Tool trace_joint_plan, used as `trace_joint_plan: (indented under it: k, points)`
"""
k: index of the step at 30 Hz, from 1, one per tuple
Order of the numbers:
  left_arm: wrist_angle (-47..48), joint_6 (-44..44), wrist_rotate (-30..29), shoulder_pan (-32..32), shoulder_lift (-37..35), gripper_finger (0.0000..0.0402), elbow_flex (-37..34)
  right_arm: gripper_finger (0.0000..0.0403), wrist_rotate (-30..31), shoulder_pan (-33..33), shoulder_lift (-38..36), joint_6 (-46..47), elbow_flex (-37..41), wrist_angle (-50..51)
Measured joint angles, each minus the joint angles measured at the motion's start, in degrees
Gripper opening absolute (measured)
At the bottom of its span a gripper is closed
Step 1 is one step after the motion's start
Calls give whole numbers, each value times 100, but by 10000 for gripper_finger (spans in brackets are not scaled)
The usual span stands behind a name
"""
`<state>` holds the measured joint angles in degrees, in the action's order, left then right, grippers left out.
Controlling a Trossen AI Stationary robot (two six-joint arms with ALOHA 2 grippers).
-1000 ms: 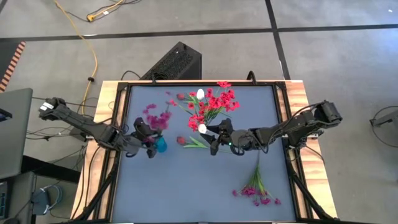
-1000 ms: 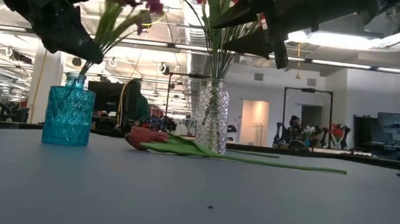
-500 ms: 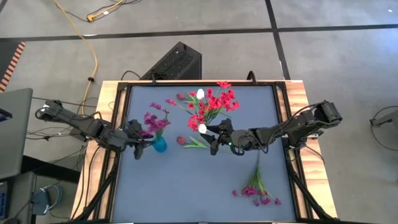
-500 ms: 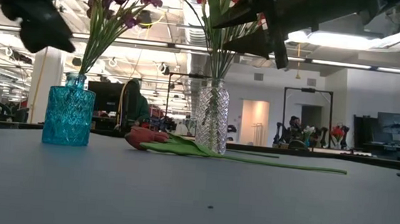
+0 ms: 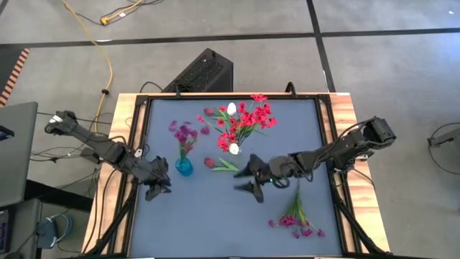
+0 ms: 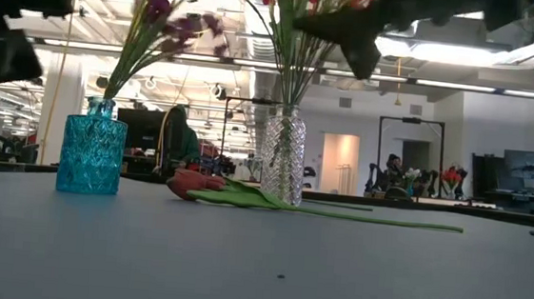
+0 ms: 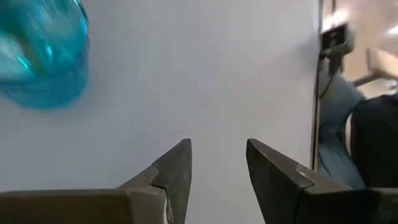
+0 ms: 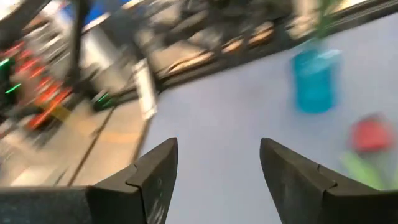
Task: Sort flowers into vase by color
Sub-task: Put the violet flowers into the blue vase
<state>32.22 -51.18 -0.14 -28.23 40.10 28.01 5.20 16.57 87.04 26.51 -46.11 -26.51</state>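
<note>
**Two vases filled, two stems left on the table**

From the high view we see the small turquoise glass vase (image 5: 184,167) holding a magenta-purple sprig (image 5: 185,134), and the red blossom bunch with white buds (image 5: 244,119) fanning out over the clear vase, whose body is hidden beneath it. A single pink-red tulip bud on a green stem (image 5: 215,163) lies flat between the two vases, and a second magenta-purple cluster (image 5: 296,219) lies near the right front of the grey table top (image 5: 208,223). The left gripper (image 5: 157,188) sits just in front of the turquoise vase, apart from it. The right gripper (image 5: 251,178) hangs near the tulip, which we judge it is not well placed to take.

In the low view the cut-glass clear vase (image 6: 284,157) stands upright with the tulip lying at its foot; both arms are cut off at the top, and the cluster is barely in frame.

The left wrist view shows its fingers (image 7: 177,168) spread, with nothing between them, and the turquoise vase blurred.

The right wrist view shows its fingers (image 8: 158,171) wide apart and empty; the vase and tulip are smeared.
</note>
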Motion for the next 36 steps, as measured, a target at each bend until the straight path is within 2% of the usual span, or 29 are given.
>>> trace_joint_plan:
  k: [3,7,12,14,17,22,26,29,33,36]
  points:
    - [-145,-334,40,-386,378,133,0,255,-374,308,-1,0,0,314]
    - [-970,-388,-112,-914,958,127,0,255,-413,768,-1,6,2,790]
    - [-2300,285,-790,-1299,1716,123,0,255,-427,1034,-8,199,4,657]
    - [-2810,525,-986,-1383,2055,123,0,255,-713,1035,-10,138,-80,949]
    - [-3429,832,-989,-1414,2559,122,0,255,-1120,1044,-61,5,-412,2389]
    - [-3955,1074,-819,-1410,3237,122,0,255,-1278,1170,-67,-331,-1093,5380]
    - [-4061,1110,-809,-1385,3532,122,0,255,-1288,1199,-66,-872,-1393,7130]
    - [-4152,1121,-814,-1294,3600,122,0,255,-1286,1172,-65,-1548,-1531,8085]
    - [-4444,1390,-822,-1138,3601,122,0,255,-1231,1191,-48,-3415,-1548,9023]
    - [-4599,1582,-780,-1034,3599,122,0,255,-1025,1304,41,-4639,-1414,9216]
